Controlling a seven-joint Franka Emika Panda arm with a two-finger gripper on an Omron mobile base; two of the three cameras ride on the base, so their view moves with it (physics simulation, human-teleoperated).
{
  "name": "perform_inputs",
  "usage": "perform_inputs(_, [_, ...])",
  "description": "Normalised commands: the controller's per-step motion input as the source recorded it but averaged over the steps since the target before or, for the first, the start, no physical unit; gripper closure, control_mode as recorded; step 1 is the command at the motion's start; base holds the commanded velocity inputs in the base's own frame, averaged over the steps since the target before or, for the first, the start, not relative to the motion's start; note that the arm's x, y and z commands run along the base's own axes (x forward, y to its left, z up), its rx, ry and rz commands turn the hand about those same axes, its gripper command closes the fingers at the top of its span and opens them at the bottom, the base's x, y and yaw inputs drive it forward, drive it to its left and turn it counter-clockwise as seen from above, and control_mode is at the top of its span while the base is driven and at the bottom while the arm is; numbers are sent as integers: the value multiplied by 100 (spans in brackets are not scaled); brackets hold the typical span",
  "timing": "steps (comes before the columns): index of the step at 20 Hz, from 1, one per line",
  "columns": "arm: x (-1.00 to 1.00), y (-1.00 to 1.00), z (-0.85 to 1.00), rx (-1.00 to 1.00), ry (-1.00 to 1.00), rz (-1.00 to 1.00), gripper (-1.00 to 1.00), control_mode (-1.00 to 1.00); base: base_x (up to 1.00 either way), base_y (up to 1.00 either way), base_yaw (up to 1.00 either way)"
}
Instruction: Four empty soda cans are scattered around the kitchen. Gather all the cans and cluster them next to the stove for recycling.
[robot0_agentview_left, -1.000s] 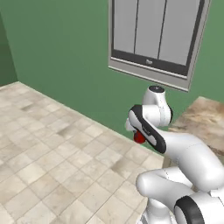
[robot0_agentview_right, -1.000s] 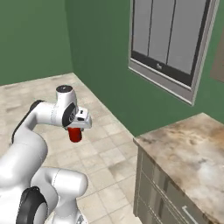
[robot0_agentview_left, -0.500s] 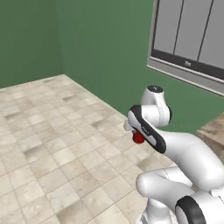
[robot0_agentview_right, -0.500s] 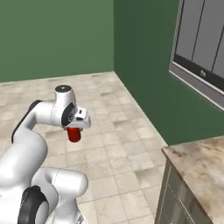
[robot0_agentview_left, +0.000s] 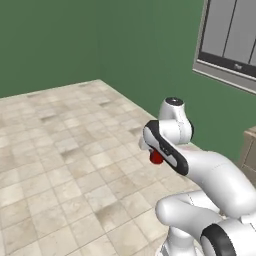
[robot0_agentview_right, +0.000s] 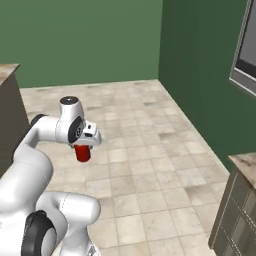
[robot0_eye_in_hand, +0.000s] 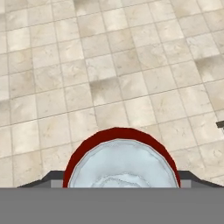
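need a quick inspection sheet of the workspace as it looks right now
surface: beige tiled floor under the arm; a stone counter corner at the right edge of the right base view
job's things: one red soda can hangs upright under the tool, off the floor; its silver top faces the hand camera; stove nothing seen
clutter: nothing seen
grippers: tool shut on the soda can, a finger at each side
cables: nothing seen
surroundings: green walls, a grey-framed window, dark cabinet fronts below the counter
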Motion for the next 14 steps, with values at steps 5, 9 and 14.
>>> perform_inputs(5, [0, 0, 0, 0, 0, 0, 100, 100, -56, 77, 10])
perform_inputs(9, [0, 0, 0, 0, 0, 0, 100, 100, -7, 99, 0])
perform_inputs(14, [0, 0, 0, 0, 0, 0, 100, 100, 0, 97, -1])
